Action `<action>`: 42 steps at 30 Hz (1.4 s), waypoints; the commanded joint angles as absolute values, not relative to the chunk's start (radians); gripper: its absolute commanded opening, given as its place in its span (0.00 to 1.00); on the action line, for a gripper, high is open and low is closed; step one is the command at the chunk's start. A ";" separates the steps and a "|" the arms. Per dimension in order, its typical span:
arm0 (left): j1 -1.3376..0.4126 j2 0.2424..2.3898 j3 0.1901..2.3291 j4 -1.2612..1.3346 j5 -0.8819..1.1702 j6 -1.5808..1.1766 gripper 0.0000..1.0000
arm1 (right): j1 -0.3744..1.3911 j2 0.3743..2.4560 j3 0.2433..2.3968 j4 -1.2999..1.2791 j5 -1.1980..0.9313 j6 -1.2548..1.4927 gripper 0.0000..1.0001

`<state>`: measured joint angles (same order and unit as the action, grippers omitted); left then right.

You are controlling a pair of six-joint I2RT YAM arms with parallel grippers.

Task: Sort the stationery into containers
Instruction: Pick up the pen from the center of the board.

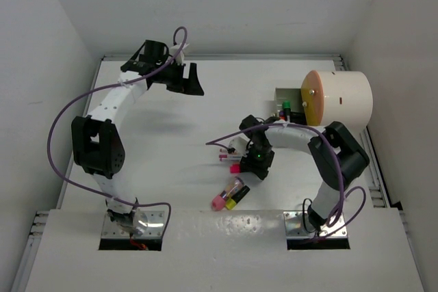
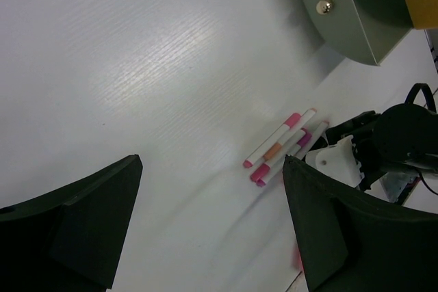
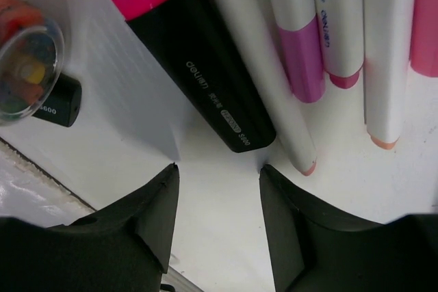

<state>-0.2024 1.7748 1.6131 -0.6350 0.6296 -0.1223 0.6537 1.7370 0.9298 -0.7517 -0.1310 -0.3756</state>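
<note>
The cream drum [image 1: 345, 97] with its orange end face [image 1: 313, 97] lies at the back right. Several thin white pens with pink marks [image 3: 321, 25] lie side by side mid-table, also in the left wrist view [image 2: 280, 147]. A pink highlighter with a black cap [image 3: 205, 94] lies beside them. My right gripper [image 3: 217, 169] is open and empty, its tips just short of that black cap; in the top view it [image 1: 241, 167] hangs over the pens [image 1: 228, 157]. My left gripper [image 1: 190, 81] is open and empty, raised at the back left, far from the pens.
A pink-ended clear tube and a yellow highlighter [image 1: 229, 195] lie near the front edge. A small open box [image 1: 286, 95] with a green cap inside stands beside the drum. The black end of a highlighter and the clear round end [image 3: 31, 66] of the tube lie at the left of the right wrist view. Walls enclose the table.
</note>
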 commanded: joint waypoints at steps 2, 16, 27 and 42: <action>-0.193 1.773 1.651 -0.604 0.658 -0.138 0.90 | 0.652 1.762 0.989 -0.697 -0.124 -0.384 0.51; -0.178 1.776 1.611 -0.595 0.687 -0.138 0.90 | 0.745 1.815 1.081 -0.680 -0.106 -0.410 0.54; -0.156 1.750 1.583 -0.584 0.696 -0.150 0.90 | 0.822 1.838 1.019 -0.595 -0.068 -0.387 0.44; -0.161 1.563 1.366 -0.381 0.611 -0.204 0.90 | 0.671 1.631 1.182 -0.721 0.018 -0.270 0.00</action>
<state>-0.1677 1.6592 1.4052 -0.5014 0.6239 -0.1940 0.7235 1.7363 1.0428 -0.6720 0.0036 -0.3206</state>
